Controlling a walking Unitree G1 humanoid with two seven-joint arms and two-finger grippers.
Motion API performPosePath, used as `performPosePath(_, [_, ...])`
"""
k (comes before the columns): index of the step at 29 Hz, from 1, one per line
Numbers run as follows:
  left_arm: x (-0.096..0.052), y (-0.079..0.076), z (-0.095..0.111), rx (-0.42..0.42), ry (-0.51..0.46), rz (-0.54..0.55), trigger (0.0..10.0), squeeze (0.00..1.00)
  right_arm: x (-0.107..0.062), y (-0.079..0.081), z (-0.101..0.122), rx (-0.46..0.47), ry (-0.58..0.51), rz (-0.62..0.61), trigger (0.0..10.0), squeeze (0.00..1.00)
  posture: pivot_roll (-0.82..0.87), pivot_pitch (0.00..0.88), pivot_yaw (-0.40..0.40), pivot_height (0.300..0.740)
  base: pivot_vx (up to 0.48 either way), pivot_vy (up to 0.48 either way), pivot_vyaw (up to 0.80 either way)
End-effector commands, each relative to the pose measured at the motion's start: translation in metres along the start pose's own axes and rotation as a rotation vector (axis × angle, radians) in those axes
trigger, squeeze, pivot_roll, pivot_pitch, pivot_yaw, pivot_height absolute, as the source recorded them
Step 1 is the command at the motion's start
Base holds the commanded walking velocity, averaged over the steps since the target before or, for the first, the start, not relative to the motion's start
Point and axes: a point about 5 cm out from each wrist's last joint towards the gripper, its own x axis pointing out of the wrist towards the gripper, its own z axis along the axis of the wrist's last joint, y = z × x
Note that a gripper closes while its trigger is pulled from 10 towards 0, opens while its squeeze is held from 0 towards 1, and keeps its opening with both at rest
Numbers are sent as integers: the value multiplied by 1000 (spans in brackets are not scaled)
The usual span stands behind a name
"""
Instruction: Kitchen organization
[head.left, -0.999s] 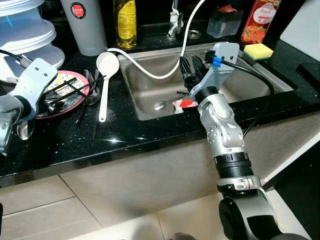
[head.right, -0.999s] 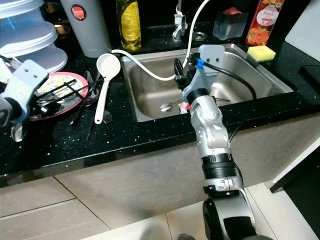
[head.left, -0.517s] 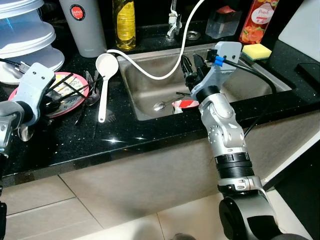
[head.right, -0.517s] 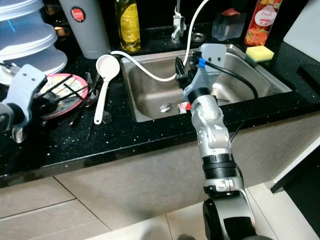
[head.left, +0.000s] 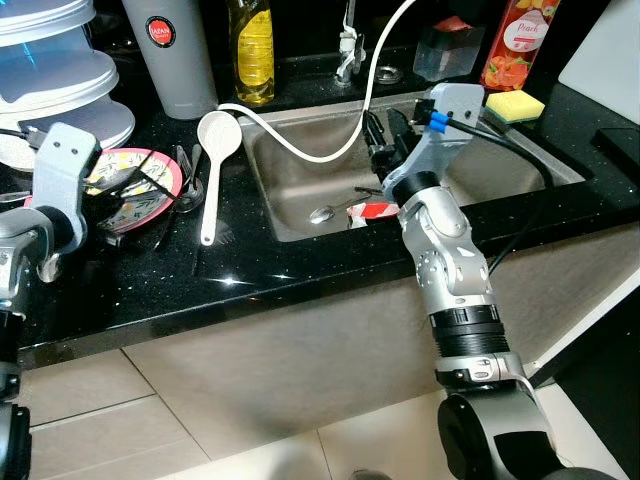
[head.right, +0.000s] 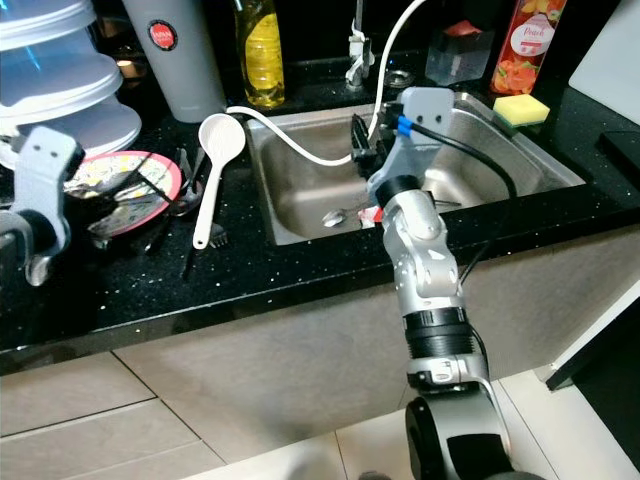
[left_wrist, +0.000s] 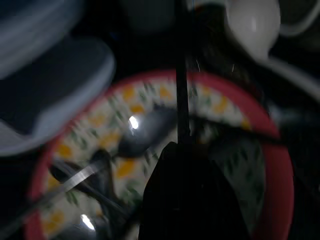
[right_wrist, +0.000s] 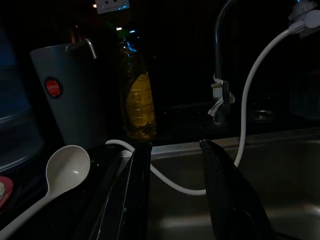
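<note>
My left gripper (left_wrist: 182, 165) hangs over the red-rimmed plate (head.left: 165, 165) of cutlery on the black counter (head.left: 250, 270), pinching a thin black chopstick (left_wrist: 181, 75). My right gripper (right_wrist: 172, 165) hovers above the sink (head.left: 300, 180) — fingers spread, empty. Between them lie a white ladle (head.left: 212, 150) and hose (head.left: 300, 145).

A black speckled counter (head.left: 300, 262) with a steel sink (head.left: 290, 180) set in it runs above a beige tiled front (head.left: 300, 350) and floor (head.left: 150, 440), its back edge in shadow.
</note>
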Motion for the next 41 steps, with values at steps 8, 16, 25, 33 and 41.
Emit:
performPosePath(8, [-13, -26, 57, -11, -319, -80, 10000, 0, 1, 7, 7, 79, -17, 56, 10000, 0, -25, 0, 13, 740, 0, 0, 0])
performPosePath(16, [-41, -95, 48, 95, -443, -520, 10000, 0, -14, 37, 44, 478, -92, 458, 10000, 0, -41, 0, 9, 740, 0, 0, 0])
performPosePath(25, [-51, -129, 56, 0, -536, -630, 10000, 0, -29, 59, 55, 653, -66, 713, 10000, 0, -42, 0, 1, 740, 0, 0, 0])
performPosePath(33, [-57, -139, 59, -18, -565, -671, 10000, 0, -30, 59, 54, 711, -32, 717, 10000, 0, -36, 0, -7, 740, 0, 0, 0])
performPosePath(41, [-60, -146, 57, -32, -553, -696, 10000, 0, -33, 58, 52, 718, -2, 720, 10000, 0, -36, 0, -3, 740, 0, 0, 0])
